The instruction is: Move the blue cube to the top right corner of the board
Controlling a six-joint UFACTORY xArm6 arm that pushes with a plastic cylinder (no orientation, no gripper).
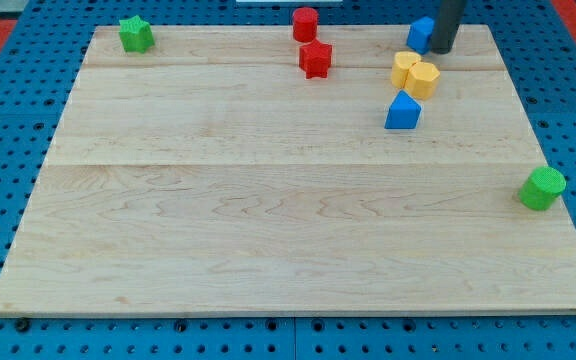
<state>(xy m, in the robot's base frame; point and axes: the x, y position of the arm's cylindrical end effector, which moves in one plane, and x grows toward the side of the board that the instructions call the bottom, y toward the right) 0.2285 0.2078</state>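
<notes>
Pushing seems almost finished: my tip [441, 50] touches the right side of the blue cube [420, 34], near the far right corner of the board [268, 220]. No jaws exist. Next, a short push rightward from the cube's left side.

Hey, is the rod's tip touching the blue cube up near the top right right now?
Touching, as far as the camera view shows: my tip sits against the blue cube on its right side, with no board visible between them.

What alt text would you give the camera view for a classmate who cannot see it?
My tip touches the right side of the blue cube near the top right of the wooden board. Just below lie two yellow blocks and a blue triangular block. Elsewhere: a red cylinder, red star, green star and green cylinder.
</notes>
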